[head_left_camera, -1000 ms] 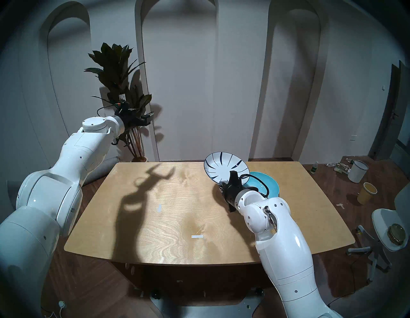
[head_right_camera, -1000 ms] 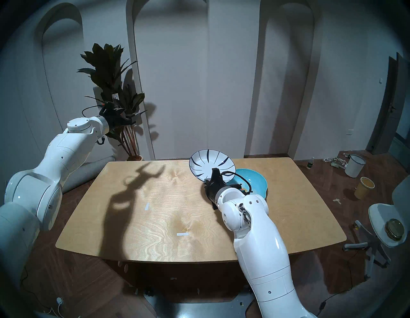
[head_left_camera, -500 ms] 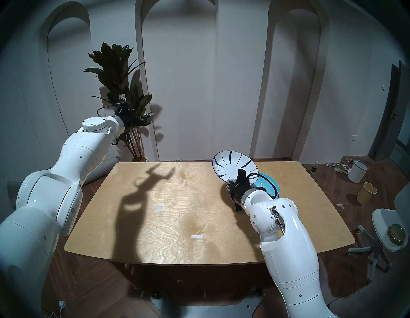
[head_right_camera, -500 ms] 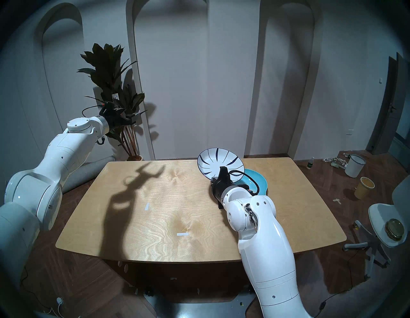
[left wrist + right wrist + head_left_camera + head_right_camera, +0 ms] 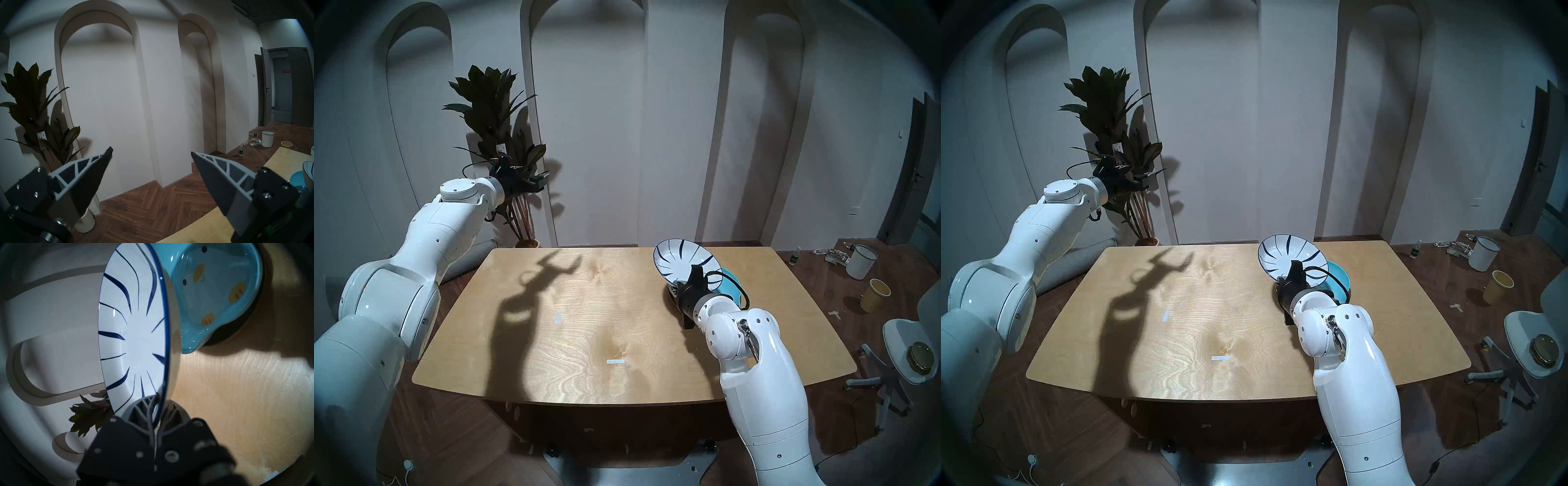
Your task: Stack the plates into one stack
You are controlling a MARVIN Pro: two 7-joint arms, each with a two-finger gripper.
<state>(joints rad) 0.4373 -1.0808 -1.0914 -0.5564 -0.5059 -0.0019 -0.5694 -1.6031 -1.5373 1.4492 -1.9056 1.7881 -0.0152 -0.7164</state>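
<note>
The wooden table [image 5: 551,339] fills the middle of the head view, with two small strips of white tape [image 5: 615,361] on its bare centre and the long shadow of an arm across its left half. On the floor at the far right stand a white bucket [image 5: 861,261] and a yellow paper cup [image 5: 875,294], and lower right a white chair [image 5: 906,342] carries a small round gold-lidded tin [image 5: 919,359]. A dark-leaved potted plant [image 5: 497,112] stands against the arched wall at upper left. The right gripper [image 5: 695,271], right of centre, is clenched on the near rim of the white plate with dark-blue stripes [image 5: 683,259], which is held tilted in the air, its face turned toward the camera; in the right wrist view the rim [image 5: 163,344] runs edge-on between the two fingers [image 5: 144,405]. The striped plate and the black wrist cable hide most of the turquoise plate [image 5: 729,286], which lies on the table at the right behind them. In the right wrist view that turquoise plate [image 5: 220,285] shows its wavy edge and penguin face at upper right, holds nothing, and sits on a dark round dish [image 5: 237,334] whose edge peeks out beneath it; its colour cannot be told. The left gripper [image 5: 151,151] is released, fingers wide apart and holding nothing, raised at upper left in front of the plant, well apart from the plates.
</note>
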